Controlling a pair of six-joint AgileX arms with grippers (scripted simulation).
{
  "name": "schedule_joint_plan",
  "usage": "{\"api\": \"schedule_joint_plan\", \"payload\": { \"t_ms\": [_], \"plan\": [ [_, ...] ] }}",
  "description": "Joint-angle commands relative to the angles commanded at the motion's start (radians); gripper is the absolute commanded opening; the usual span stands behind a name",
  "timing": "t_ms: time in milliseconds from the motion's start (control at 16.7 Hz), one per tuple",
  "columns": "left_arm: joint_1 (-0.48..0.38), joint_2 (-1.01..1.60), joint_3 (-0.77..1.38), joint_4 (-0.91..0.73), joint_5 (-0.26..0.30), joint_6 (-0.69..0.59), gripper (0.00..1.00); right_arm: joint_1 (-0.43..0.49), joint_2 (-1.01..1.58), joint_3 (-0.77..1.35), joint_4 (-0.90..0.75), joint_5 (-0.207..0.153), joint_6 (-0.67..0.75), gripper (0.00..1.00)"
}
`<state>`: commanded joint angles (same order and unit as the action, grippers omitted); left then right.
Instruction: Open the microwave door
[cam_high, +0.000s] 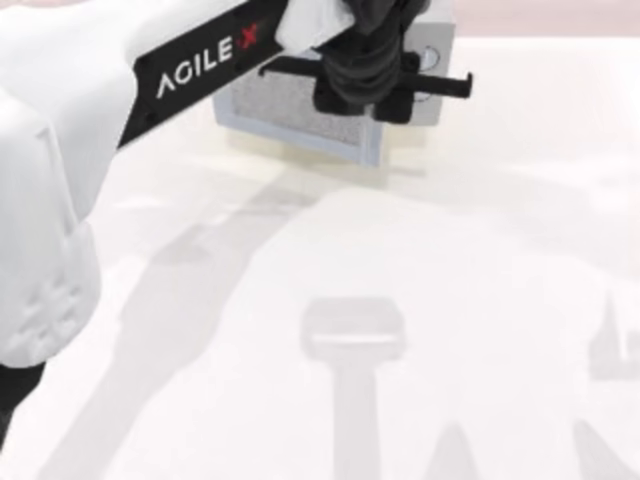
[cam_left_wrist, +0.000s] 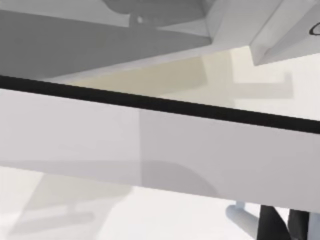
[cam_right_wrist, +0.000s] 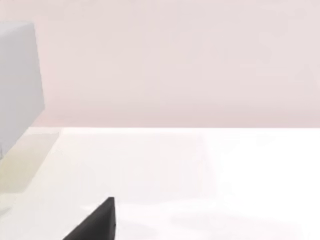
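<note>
Slippage is the risk: the left gripper (cam_high: 365, 85), fingers close together, hovers at the top front of the microwave (cam_high: 432, 100) with the microwave door (cam_high: 300, 115) directly beneath it, apparently ungrasped, so pulling now could leave the door only partly open.

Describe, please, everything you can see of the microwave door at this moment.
The microwave door is a flat light-grey panel with a speckled grey mesh window and a slim paler edge on its right side. In the top view it sits at the far middle of the table, angled slightly out from the microwave, so it looks partly open. The left claw hangs over its upper part, hiding any contact.
</note>
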<state>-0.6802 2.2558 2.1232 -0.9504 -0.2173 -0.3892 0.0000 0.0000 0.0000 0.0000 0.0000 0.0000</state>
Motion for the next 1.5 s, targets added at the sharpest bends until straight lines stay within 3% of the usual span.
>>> {"api": "schedule_joint_plan", "payload": {
  "t_ms": [720,1200,1500],
  "plan": [
    [-0.007,0.004,-0.007,0.002,0.005,-0.001,0.0,0.0,0.0,0.0,0.0,0.0,0.0,1.0],
    [0.016,-0.114,-0.186,0.093,0.057,0.109,0.0,0.0,0.0,0.0,0.0,0.0,0.0,1.0],
    [0.016,-0.114,-0.187,0.094,0.057,0.11,0.0,0.0,0.0,0.0,0.0,0.0,0.0,1.0]
  ]
}}
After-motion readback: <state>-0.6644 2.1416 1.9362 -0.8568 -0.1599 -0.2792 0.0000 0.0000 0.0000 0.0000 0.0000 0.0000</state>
